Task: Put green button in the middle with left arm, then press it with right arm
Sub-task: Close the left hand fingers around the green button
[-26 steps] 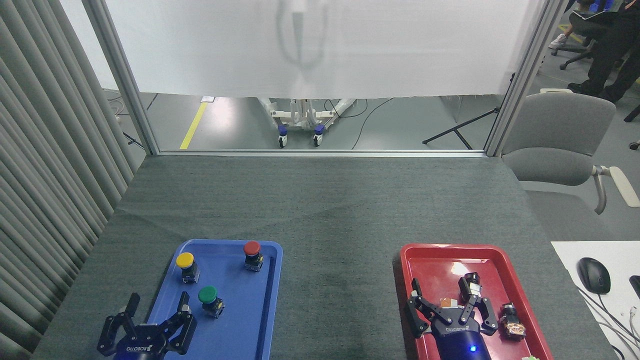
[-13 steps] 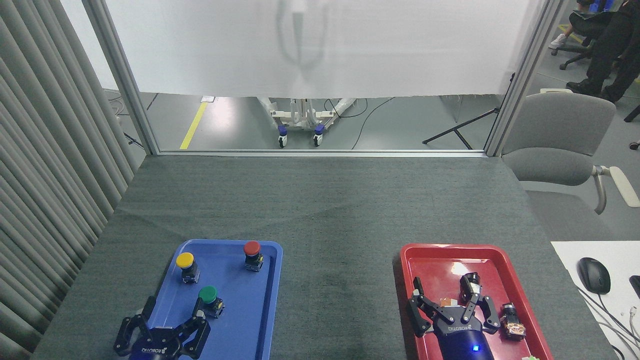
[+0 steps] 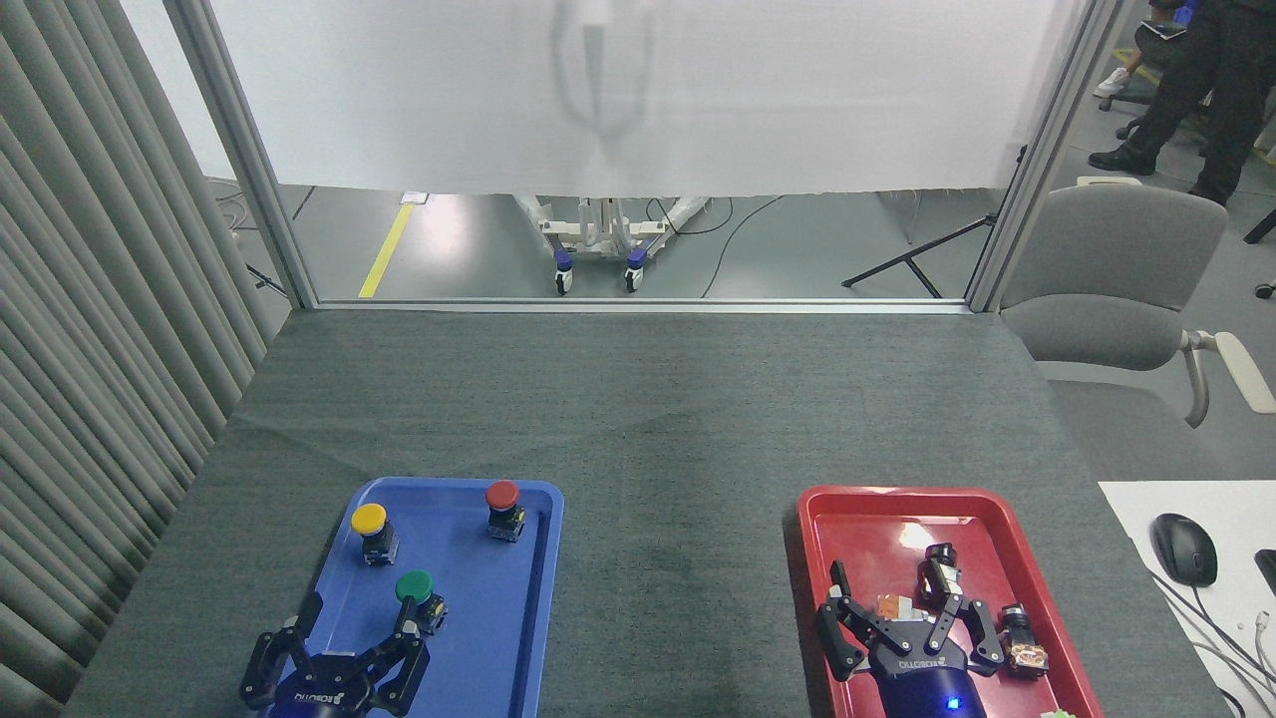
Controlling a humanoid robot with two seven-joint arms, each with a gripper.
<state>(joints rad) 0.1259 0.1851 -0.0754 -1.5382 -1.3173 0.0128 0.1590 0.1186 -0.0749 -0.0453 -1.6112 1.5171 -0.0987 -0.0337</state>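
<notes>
- Green button (image 3: 415, 590) is sitting upright in the blue tray (image 3: 518, 638), nearer the robot than the yellow button (image 3: 370, 523) and the red button (image 3: 502, 498) — it is not yet out on the middle (image 3: 678, 558), the bare grey cloth beside the blue tray.
- Left gripper (image 3: 361, 626) is hanging over the blue tray's near end with its fingers spread wide and nothing between them; one fingertip is standing just beside the green button's base, the other well off to the left of it.
- Judging by that, the reach for the pick-up is the step in hand. The next move is calling for the spread jaws to shift sideways until they are straddling the base, then close.
- Right gripper (image 3: 902, 613) is waiting over the red tray (image 3: 827, 519), fingers apart, gripping nothing that I can see.
- Both arms are being cut off by the bottom edge, and whether the left fingertip is touching the green button's base is hard to tell. Small parts in the red tray are too cluttered to name.
</notes>
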